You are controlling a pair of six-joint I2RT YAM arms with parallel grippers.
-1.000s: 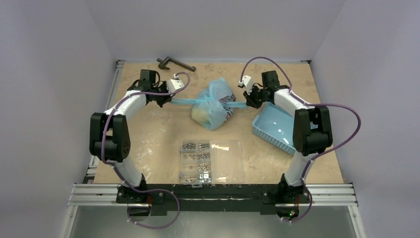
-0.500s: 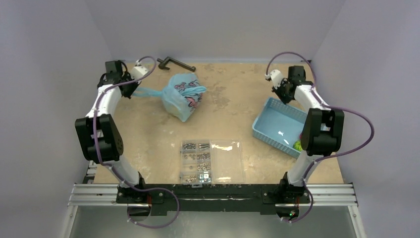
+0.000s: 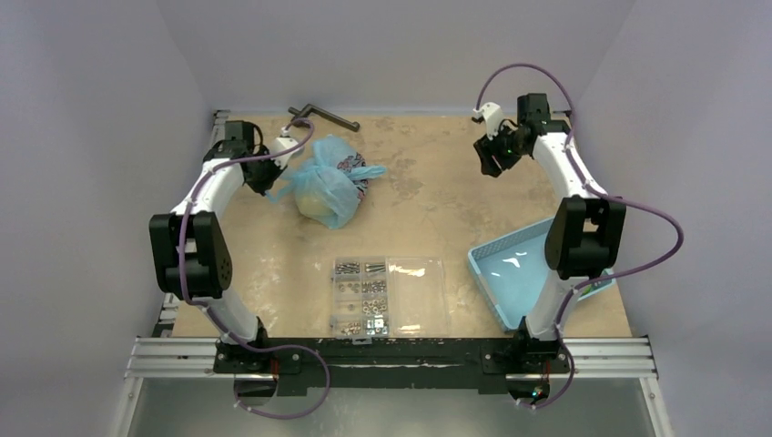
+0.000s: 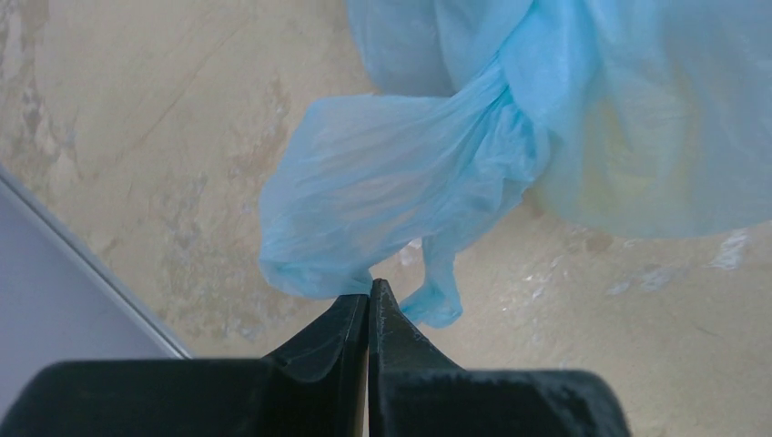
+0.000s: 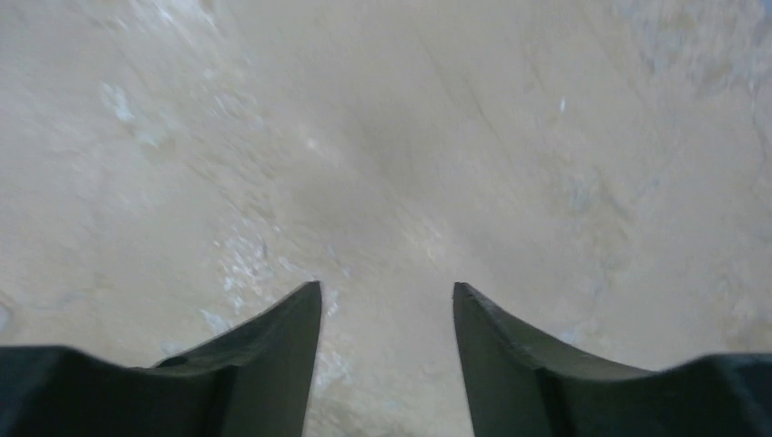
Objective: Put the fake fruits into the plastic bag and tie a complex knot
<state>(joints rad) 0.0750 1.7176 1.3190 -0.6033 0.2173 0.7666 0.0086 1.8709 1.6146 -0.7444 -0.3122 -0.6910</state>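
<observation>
The light-blue plastic bag [image 3: 328,187] lies tied on the far left of the table, its cartoon print facing right. A pale yellow fake fruit [image 4: 628,173] shows dimly through the film; a red and a green one lie in the basket. The knot [image 4: 521,123] is twisted plastic with loose ends sticking out sideways. My left gripper [image 4: 369,296] is shut on the tip of one loose end, just left of the bag [image 4: 401,182], and appears in the top view as the left gripper [image 3: 270,179]. My right gripper [image 5: 387,291] stands open over bare table, far right of the bag [image 3: 490,155].
A blue slotted basket [image 3: 523,278] sits at the near right by the right arm's base. A clear compartment box of screws [image 3: 387,296] lies near the middle front. A dark metal tool [image 3: 323,116] rests at the back edge.
The right gripper let go of the bag's end, opened and drew back to the far right. The left arm dragged the bag to the left. The basket slid toward the near right.
</observation>
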